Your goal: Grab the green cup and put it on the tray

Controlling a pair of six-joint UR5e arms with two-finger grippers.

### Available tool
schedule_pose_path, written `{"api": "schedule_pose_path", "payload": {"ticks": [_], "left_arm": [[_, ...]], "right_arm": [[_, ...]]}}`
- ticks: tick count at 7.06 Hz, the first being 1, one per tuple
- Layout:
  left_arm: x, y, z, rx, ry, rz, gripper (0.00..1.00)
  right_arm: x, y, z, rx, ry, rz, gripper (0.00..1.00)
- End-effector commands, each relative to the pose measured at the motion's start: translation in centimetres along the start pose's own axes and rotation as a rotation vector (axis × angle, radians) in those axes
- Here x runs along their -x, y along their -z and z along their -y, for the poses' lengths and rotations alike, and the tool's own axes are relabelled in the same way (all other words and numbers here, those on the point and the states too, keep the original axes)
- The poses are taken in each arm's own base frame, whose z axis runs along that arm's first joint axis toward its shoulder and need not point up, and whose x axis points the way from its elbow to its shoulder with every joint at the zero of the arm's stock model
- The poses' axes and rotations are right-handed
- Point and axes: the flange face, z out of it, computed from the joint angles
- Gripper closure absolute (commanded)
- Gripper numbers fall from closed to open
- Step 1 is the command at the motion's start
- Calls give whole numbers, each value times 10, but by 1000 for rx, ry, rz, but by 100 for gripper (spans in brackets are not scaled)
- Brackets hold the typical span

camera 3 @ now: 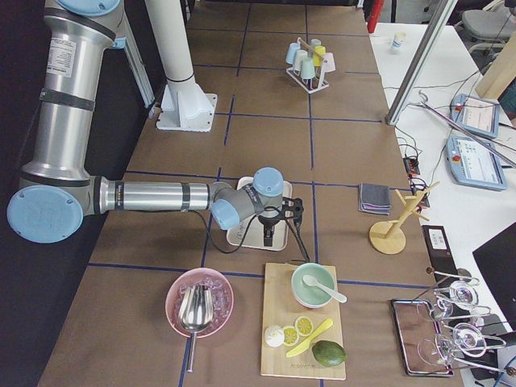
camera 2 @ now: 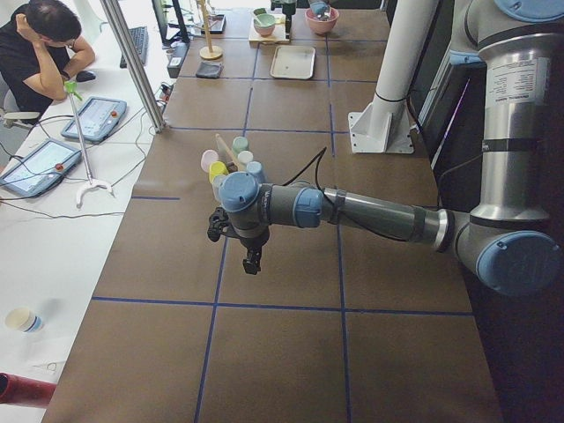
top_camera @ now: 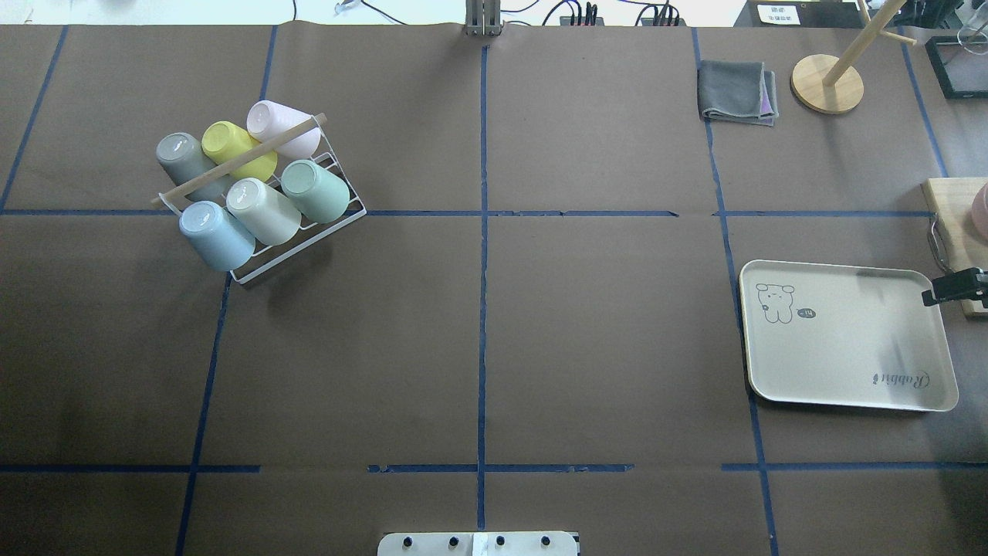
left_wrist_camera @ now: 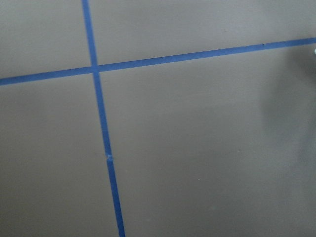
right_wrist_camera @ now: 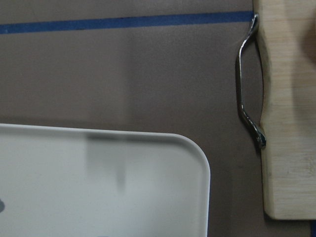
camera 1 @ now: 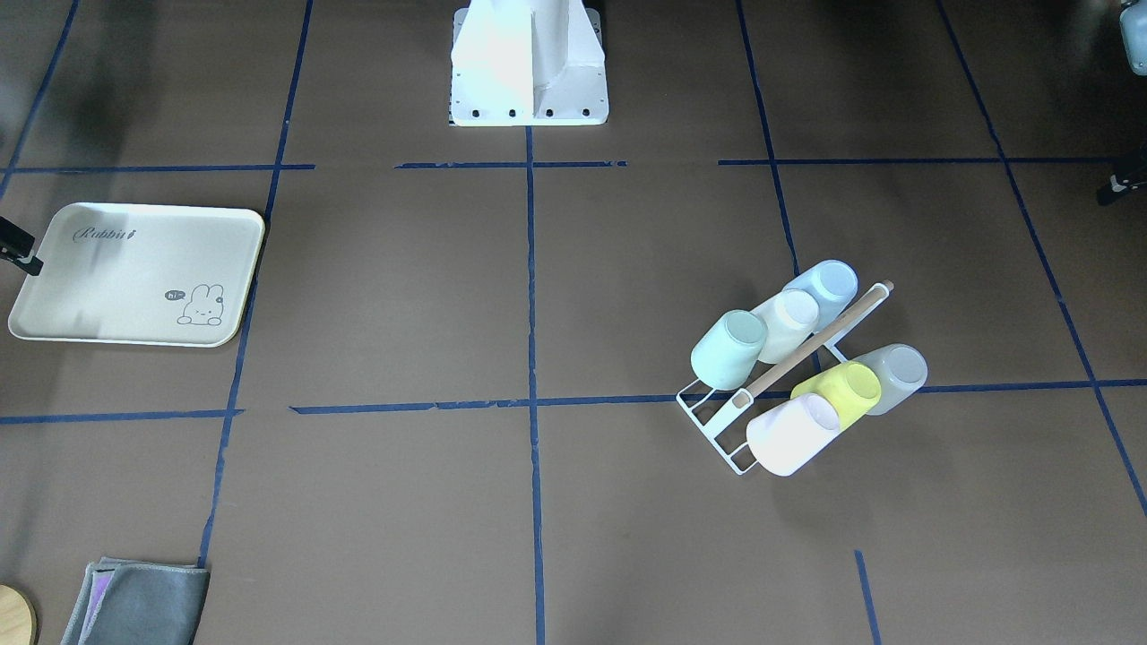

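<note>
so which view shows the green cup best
The exterior front-facing view: the green cup is largest there, tilted base-up on the white rack, with nothing covering it. The overhead exterior view also shows it clearly, slightly smaller. Both side views show it tiny and far off. Neither wrist view shows it.

Left arm [camera 2: 379,216], right arm [camera 3: 153,196]: silver, pale-blue caps; white base [camera 1: 529,98], 4 holes.
</note>
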Motion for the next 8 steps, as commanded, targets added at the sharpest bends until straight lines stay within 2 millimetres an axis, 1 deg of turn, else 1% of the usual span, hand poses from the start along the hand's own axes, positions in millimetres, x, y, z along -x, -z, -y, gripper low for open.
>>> {"api": "schedule_pose_path", "payload": {"ticks": [1,2,3,4,5,6,7,8], "left_arm": [[-10,6,3,-19,-25,-1,0],[-12,9,8,-25,-34,10,0],[-16,12,12,-32,-38,11,0],[-15,11,12,-30,-37,14,0],[-14,11,12,-29,-33,14,0],[-14,11,12,-29,-31,14,0],[-14,11,12,-29,-33,14,0],[-14,11,12,-29,-33,14,0]], "right_arm": [[-9,-21,-16,10,17,15,2],[-12,-25,-23,24,18,9,2],[-20,-28,-33,40,14,-3,5],[-21,-33,-36,51,16,-8,10],[-18,-35,-37,57,22,-7,18],[-20,-37,-38,61,20,-10,36],[-20,-38,-38,62,19,-11,41],[-22,-38,-38,62,17,-15,43]]}}
